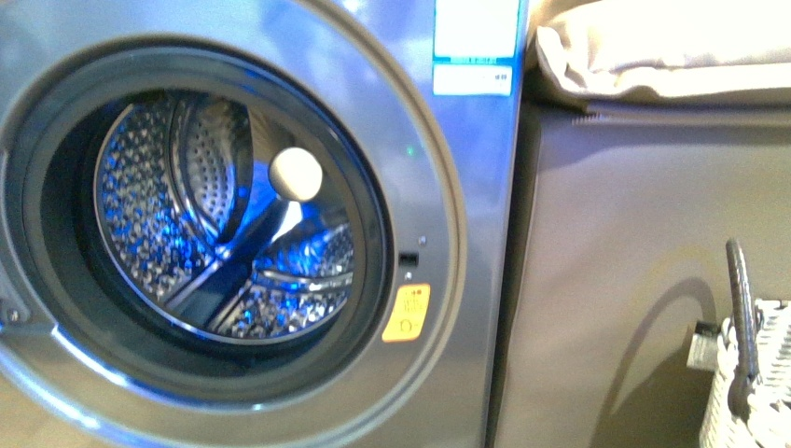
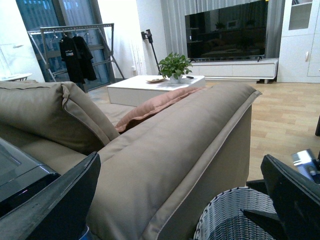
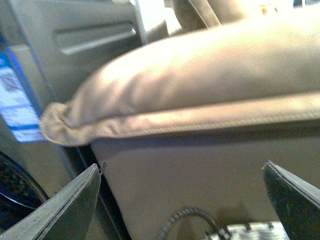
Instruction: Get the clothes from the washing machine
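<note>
The grey washing machine fills the left of the front view. Its round porthole stands open onto the perforated steel drum, lit blue, with a pale round spot inside. An orange sticker and white labels sit on its front. Dark clothes hang on the rack in the left wrist view and the drum shows none. Neither gripper shows in the front view. My left gripper is open and empty above the sofa back and the basket. My right gripper is open and empty, facing the sofa side next to the machine.
A beige sofa with a cushion stands right of the machine. The woven grey-white basket with a dark handle stands at the sofa's foot. The left wrist view shows a coffee table, a TV and a clothes rack.
</note>
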{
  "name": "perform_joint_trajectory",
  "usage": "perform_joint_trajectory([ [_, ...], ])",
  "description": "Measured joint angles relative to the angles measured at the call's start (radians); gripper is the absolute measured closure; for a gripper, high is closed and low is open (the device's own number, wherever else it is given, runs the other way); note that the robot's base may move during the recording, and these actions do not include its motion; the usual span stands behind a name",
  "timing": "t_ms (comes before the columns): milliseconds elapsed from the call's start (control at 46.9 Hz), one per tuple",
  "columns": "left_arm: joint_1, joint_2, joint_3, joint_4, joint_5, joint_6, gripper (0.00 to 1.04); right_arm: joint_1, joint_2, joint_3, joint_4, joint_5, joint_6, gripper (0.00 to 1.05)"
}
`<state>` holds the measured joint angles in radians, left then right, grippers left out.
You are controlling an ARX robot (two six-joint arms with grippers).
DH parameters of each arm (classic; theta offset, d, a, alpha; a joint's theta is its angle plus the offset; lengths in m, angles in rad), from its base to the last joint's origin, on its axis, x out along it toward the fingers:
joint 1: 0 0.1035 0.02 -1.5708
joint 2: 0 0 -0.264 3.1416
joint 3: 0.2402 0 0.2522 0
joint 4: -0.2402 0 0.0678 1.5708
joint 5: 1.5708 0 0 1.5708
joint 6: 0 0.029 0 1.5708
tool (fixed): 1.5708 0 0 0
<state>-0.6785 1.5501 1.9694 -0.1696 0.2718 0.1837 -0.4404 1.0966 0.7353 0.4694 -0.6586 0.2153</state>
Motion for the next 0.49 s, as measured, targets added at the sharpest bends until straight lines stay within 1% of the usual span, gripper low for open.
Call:
perform_joint_trajectory([
  [107, 0.000, 0.000, 0.000, 0.000, 0.000, 0.000, 0.07, 0.070, -0.076, -0.013, 0.066, 0.039, 0.059, 0.08],
  [235, 0.000, 0.000, 0.000, 0.000, 0.000, 0.000, 0.07, 0.162, -0.183, -0.080, 0.117, 0.124, 0.086, 0.08],
  [299, 0.000, 0.000, 0.000, 0.000, 0.000, 0.000, 0.07, 0.239, -0.281, -0.134, 0.103, 0.236, 0.069, 0.08],
  [320, 0.000, 0.000, 0.000, 0.000, 0.000, 0.000, 0.07, 0.257, -0.302, -0.135, 0.066, 0.261, 0.056, 0.10],
  [362, 0.000, 0.000, 0.000, 0.000, 0.000, 0.000, 0.07, 0.324, -0.388, -0.123, -0.174, 0.463, -0.042, 0.21],
  [384, 0.000, 0.000, 0.000, 0.000, 0.000, 0.000, 0.07, 0.345, -0.420, -0.134, -0.264, 0.524, -0.085, 0.26],
  [426, 0.000, 0.000, 0.000, 0.000, 0.000, 0.000, 0.07, 0.401, -0.473, -0.185, -0.343, 0.631, -0.145, 0.36],
  [490, 0.000, 0.000, 0.000, 0.000, -0.001, 0.000, 0.07, 0.431, -0.513, -0.277, -0.331, 0.651, -0.183, 0.53],
])
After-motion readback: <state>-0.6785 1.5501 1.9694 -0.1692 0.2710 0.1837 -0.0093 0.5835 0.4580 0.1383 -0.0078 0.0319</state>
